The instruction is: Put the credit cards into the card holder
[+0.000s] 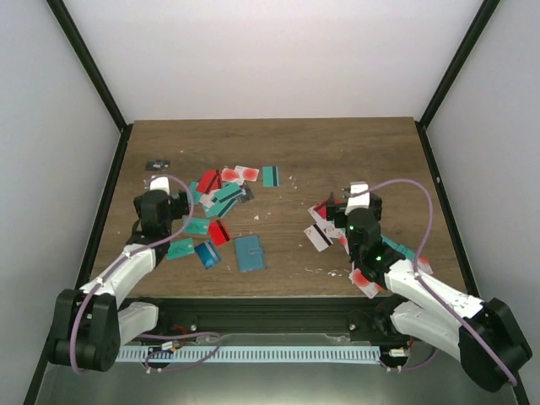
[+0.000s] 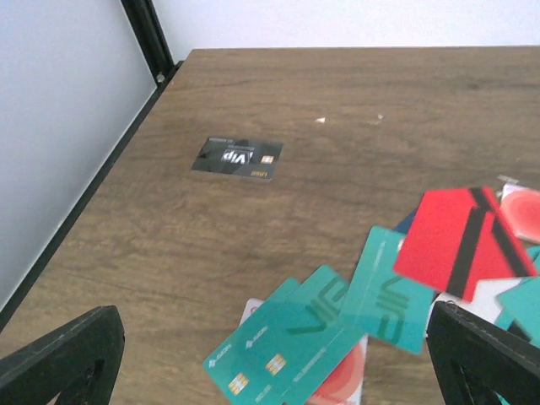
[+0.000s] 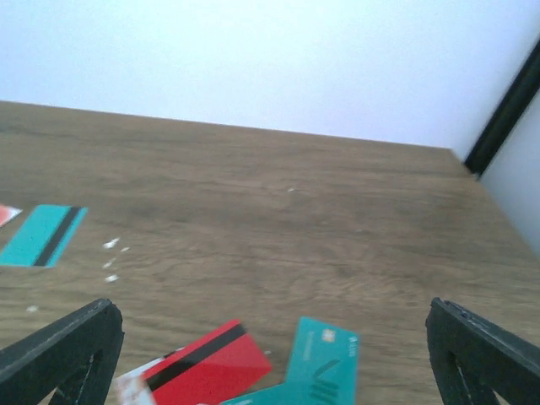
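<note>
The card holder, a teal-blue wallet, lies closed on the table's near middle. Credit cards are scattered in two groups. The left heap has teal, red and white ones, and a black card lies apart at the far left. Overlapping teal cards and a red striped card lie before my left gripper, which is open and empty above the heap's left edge. My right gripper is open and empty over the right group, above a red striped card and a teal card.
A glossy blue card and a teal card lie left of the holder. A striped teal card lies towards the back. Black frame posts and white walls bound the table on both sides.
</note>
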